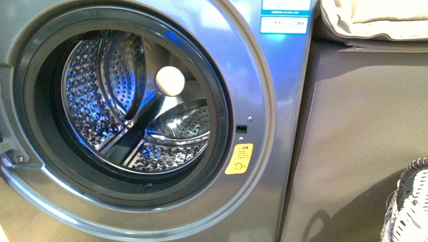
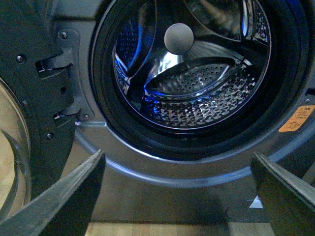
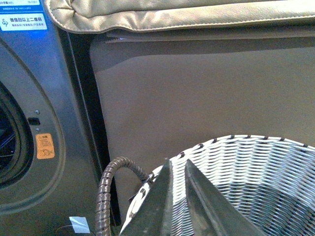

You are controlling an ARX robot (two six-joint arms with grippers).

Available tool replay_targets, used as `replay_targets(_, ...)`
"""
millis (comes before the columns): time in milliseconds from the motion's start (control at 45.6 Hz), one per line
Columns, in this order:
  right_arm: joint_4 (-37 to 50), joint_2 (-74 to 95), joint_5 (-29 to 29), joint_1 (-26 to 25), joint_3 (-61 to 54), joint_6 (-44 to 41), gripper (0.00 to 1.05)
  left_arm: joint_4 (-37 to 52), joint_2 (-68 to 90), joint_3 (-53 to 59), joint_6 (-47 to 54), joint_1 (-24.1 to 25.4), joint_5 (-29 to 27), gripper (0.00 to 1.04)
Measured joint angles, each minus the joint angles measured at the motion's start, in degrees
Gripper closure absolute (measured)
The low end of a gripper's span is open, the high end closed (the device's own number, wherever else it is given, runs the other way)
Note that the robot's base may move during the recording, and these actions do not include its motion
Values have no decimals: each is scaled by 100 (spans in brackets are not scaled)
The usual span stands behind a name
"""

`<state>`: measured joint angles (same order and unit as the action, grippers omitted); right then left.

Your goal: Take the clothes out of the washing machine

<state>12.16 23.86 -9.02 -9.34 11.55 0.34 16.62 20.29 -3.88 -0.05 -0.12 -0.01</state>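
The grey washing machine [image 1: 262, 101] fills the left of the front view with its porthole open. Its perforated steel drum [image 1: 131, 101] shows no clothes; none are in any view. An orange sticker [image 1: 239, 158] sits right of the opening. In the left wrist view my left gripper [image 2: 179, 196] is open and empty, its fingers [image 2: 74, 196] spread wide, low in front of the washer [image 2: 147, 167] below the drum [image 2: 197, 88]. In the right wrist view my right gripper [image 3: 177, 162] is shut and empty, over the rim of the woven basket [image 3: 256, 167]. Neither gripper shows in the front view.
The open washer door [image 2: 29, 98] stands at the left arm's side. A grey-white basket [image 1: 411, 201] sits low right of the washer. A grey-brown upholstered side [image 1: 363, 126] with a beige cushion [image 1: 373, 20] on top stands behind it. The basket's woven handle rises at its side.
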Motion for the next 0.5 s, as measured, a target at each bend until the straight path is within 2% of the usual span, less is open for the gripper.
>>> replay_targets(66,0,-129,109,105,-131,-17,104,-74,-114,46,0,0,2,27)
replay_targets(131,-2,-260,214,212,-273,-17,102,-160,-240,98,0,0,0,40)
replay_targets(197,-31,-444,826,693,-420,-17,102,-264,-387,144,0,0,0,56)
replay_targets(263,-52,-592,844,890,-531,-20,102,-337,-522,195,0,0,0,70)
replay_targets(394,-107,-776,885,911,-658,-17,102,-337,-702,341,0,0,-13,92)
replay_targets(438,-140,-848,883,911,-704,-20,102,-415,-807,341,-4,0,0,102)
replay_targets(504,-184,-953,885,911,-756,-17,102,-498,-898,341,-2,0,0,101)
